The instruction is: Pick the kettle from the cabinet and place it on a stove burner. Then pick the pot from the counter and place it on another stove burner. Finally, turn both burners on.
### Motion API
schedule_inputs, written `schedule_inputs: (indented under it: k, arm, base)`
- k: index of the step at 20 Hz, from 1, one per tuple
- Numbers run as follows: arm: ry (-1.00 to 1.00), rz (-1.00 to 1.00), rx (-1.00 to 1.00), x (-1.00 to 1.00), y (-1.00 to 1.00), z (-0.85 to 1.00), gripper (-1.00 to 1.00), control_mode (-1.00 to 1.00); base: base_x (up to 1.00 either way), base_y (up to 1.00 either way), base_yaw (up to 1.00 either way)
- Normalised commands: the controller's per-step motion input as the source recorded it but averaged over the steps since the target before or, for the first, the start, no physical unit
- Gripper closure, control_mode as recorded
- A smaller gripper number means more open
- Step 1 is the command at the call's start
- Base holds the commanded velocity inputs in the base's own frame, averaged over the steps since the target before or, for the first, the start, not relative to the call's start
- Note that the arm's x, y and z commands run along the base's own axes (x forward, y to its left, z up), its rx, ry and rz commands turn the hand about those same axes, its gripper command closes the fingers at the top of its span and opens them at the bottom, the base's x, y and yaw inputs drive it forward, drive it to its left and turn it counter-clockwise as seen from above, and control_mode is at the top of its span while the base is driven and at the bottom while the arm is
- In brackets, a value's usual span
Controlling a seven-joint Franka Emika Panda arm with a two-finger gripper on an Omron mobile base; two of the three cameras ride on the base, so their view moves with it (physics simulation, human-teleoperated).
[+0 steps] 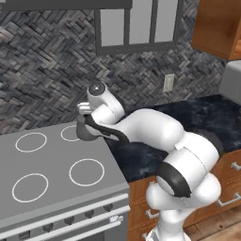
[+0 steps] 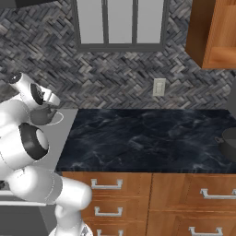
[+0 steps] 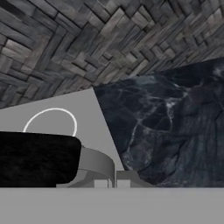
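Your gripper point(image 1: 84, 123) is down at the back right corner of the stove point(image 1: 52, 188), over the rear right burner ring point(image 3: 50, 121); the kettle point(image 1: 87, 132) sits there, a dark rounded body right under the hand, on or just over that ring, though you cannot tell from these views whether it rests on the surface. In the right base view the kettle point(image 2: 44, 116) shows as a dark grey bowl shape beneath the wrist, at the stove's edge nearest the counter point(image 2: 147, 138). In the hand view its black handle point(image 3: 37, 159) lies as a broad dark bar across the lower left, with the grey body point(image 3: 98, 164) curving below it, just at the fingertips point(image 3: 101, 183); those fingers stand pressed nearly together with only a sliver between them, pinching the kettle by its handle.

Look to the far right edge of the counter in the right base view; the pot point(image 2: 229, 144) stands there, cut off by the frame, well apart from the hand. The cabinet point(image 2: 214, 32) hangs at the upper right, above that end of the counter.
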Motion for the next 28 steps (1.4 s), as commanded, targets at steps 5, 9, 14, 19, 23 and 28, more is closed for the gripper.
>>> schedule_inputs:
  k: [5, 9, 14, 19, 23, 28]
  arm:
    - [0.01, -0.02, -0.06, 0.14, 0.0, -0.13, 1.0, -1.0]
    - [0.0, -0.04, -0.06, 0.12, 0.14, -0.07, 1.0, -1.0]
    - [0.0, 0.0, -0.01, 0.11, 0.29, -0.04, 1.0, -1.0]
    - [0.0, 0.0, 0.0, 0.21, 0.19, 0.0, 1.0, -1.0]
    - [0.01, 0.0, 0.0, 0.26, 0.0, -0.01, 1.0, -1.0]
    - [0.02, 0.0, 0.0, 0.2, 0.0, -0.07, 1.0, -1.0]
  base:
    - [0.0, 0.0, 0.0]
    - [0.0, 0.0, 0.0]
    - [0.0, 0.0, 0.0]
    - [0.0, 0.0, 0.0]
    - [0.0, 0.0, 0.0]
    - [0.0, 0.0, 0.0]
